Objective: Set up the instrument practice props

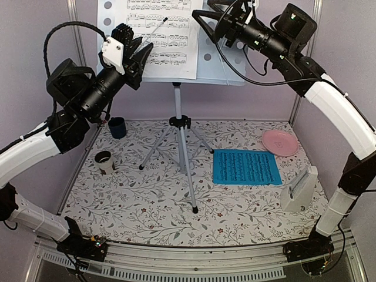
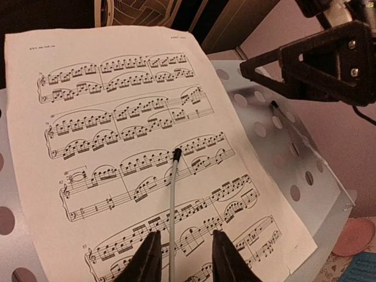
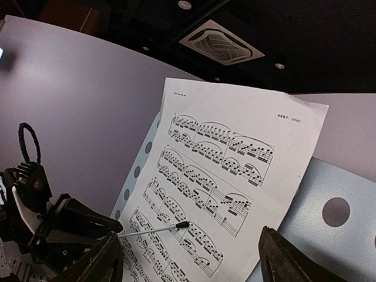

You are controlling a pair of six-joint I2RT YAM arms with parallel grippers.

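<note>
Mounting step: white music sheet [image 1: 158, 41] sits on the stand tray [image 1: 226, 66] — left pincer [image 2: 185, 236] parted astride its wire arm [image 2: 173, 200], right pincer [image 3: 191, 242] gaping. Next, likely: close both pincers up at the music stand.

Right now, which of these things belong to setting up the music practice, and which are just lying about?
Part of the job: music stand, white music sheet on its tray, blue music sheet on the table, white metronome.

Just lying about: pink plate, blue cup, pale cup.
</note>
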